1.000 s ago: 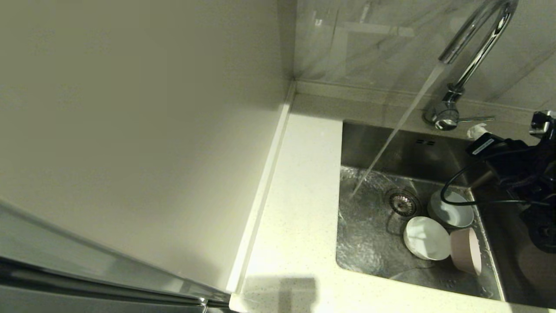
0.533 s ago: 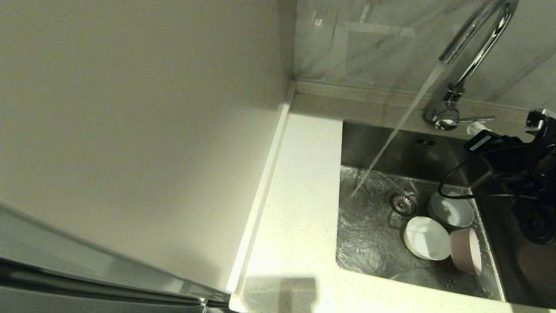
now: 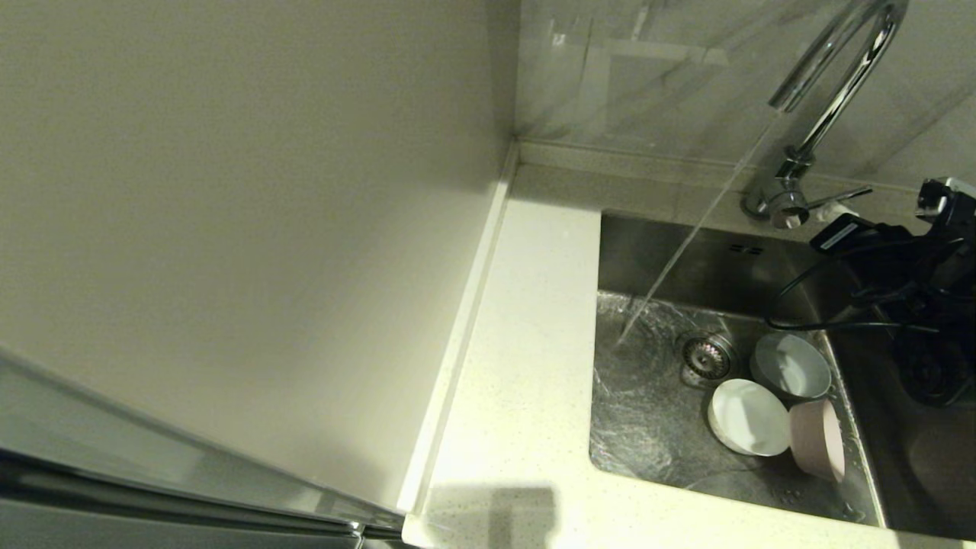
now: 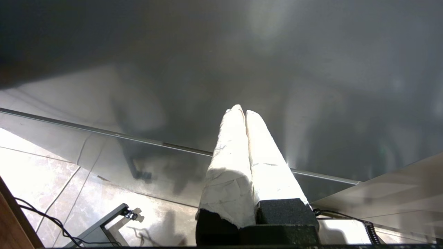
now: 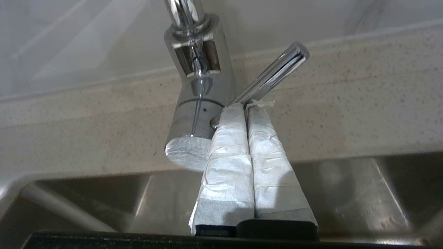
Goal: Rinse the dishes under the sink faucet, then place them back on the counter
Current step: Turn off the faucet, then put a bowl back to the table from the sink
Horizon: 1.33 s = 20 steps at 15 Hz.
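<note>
Three bowls lie in the sink [image 3: 648,435]: a white one [image 3: 793,367] by the drain strainer [image 3: 705,353], another white one [image 3: 749,418] tilted in front of it, and a pale pink one [image 3: 820,450] on its side. Only a thin stream [image 3: 686,245] falls from the chrome faucet [image 3: 839,72]. My right gripper [image 5: 246,108] is shut, its taped tips pressed under the lever [image 5: 273,71] close to the faucet body [image 5: 197,86]; the head view shows it [image 3: 829,213] at the sink's back right. My left gripper [image 4: 242,111] is shut and empty, away from the sink.
The white counter [image 3: 526,343] runs along the sink's left side, with a tall pale panel [image 3: 252,229] beside it. Grey marbled tiles [image 3: 648,76] rise behind the faucet. The left wrist view faces a steel panel [image 4: 173,159] and floor tiles.
My right gripper has moved back against the lever. The lever has been pushed back toward the wall, and the water stream has thinned. The bowls have not moved.
</note>
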{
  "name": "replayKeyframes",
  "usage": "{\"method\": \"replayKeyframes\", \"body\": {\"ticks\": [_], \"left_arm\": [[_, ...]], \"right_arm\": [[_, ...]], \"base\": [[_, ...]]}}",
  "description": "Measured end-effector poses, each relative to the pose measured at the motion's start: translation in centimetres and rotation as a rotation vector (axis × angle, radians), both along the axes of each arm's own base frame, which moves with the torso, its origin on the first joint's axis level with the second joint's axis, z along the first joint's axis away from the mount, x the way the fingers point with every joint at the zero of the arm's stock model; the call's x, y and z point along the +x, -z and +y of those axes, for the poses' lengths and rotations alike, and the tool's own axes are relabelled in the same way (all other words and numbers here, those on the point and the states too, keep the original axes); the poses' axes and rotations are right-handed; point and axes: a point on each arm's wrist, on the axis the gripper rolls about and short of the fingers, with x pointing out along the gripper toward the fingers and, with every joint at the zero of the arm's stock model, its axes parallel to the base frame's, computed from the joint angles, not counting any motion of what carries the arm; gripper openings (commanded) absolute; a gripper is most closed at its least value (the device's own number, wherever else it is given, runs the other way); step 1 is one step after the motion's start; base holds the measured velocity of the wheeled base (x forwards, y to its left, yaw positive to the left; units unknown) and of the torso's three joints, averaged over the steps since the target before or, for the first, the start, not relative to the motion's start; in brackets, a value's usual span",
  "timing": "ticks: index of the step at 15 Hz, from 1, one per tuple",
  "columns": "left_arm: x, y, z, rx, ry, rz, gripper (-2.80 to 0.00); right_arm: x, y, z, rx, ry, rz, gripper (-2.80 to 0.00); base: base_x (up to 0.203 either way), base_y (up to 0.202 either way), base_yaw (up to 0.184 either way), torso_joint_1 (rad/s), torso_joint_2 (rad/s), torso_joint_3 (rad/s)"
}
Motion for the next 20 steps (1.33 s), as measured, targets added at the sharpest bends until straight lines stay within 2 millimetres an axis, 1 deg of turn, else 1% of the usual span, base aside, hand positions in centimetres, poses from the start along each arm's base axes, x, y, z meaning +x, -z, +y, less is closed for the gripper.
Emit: {"method": "replayKeyframes", "body": {"ticks": [3, 5, 7, 9, 10, 12, 13, 15, 17, 19, 20], "left_arm": [[0.0, 0.0, 0.0, 0.0, -0.001, 0.0, -2.8], [0.0, 0.0, 0.0, 0.0, 0.0, 0.0, -2.8], [0.0, 0.0, 0.0, 0.0, -0.001, 0.0, -2.8], [0.0, 0.0, 0.0, 0.0, 0.0, 0.0, -2.8], [0.0, 0.0, 0.0, 0.0, 0.0, 0.0, -2.8], [0.0, 0.0, 0.0, 0.0, 0.0, 0.0, -2.8], [0.0, 0.0, 0.0, 0.0, 0.0, 0.0, -2.8], [0.0, 0.0, 0.0, 0.0, 0.0, 0.0, -2.8], [0.0, 0.0, 0.0, 0.0, 0.0, 0.0, -2.8], [0.0, 0.0, 0.0, 0.0, 0.0, 0.0, -2.8], [0.0, 0.0, 0.0, 0.0, 0.0, 0.0, -2.8]], "right_arm": [[0.3, -0.1, 0.0, -0.001, 0.0, -0.005, -2.8], [-0.1, 0.0, -0.2, -0.001, 0.005, 0.003, -2.8], [-1.2, 0.0, -0.7, 0.0, 0.018, 0.02, -2.8], [-2.8, 0.2, -1.3, 0.001, 0.032, 0.051, -2.8], [-3.9, 0.3, -1.5, 0.002, 0.037, 0.07, -2.8], [-6.7, 0.6, -1.8, 0.005, 0.047, 0.112, -2.8], [-8.5, 0.5, -1.9, 0.003, 0.051, 0.126, -2.8], [-12.5, -0.1, -2.2, -0.022, 0.066, 0.146, -2.8], [-17.1, -1.2, -3.1, -0.052, 0.104, 0.175, -2.8], [-21.4, -2.6, -3.3, -0.057, 0.131, 0.219, -2.8], [-23.5, -3.1, -3.0, -0.045, 0.136, 0.26, -2.8]], "base": [[0.0, 0.0, 0.0, 0.0, 0.0, 0.0], [0.0, 0.0, 0.0, 0.0, 0.0, 0.0], [0.0, 0.0, 0.0, 0.0, 0.0, 0.0], [0.0, 0.0, 0.0, 0.0, 0.0, 0.0], [0.0, 0.0, 0.0, 0.0, 0.0, 0.0], [0.0, 0.0, 0.0, 0.0, 0.0, 0.0], [0.0, 0.0, 0.0, 0.0, 0.0, 0.0], [0.0, 0.0, 0.0, 0.0, 0.0, 0.0], [0.0, 0.0, 0.0, 0.0, 0.0, 0.0], [0.0, 0.0, 0.0, 0.0, 0.0, 0.0], [0.0, 0.0, 0.0, 0.0, 0.0, 0.0]]}}
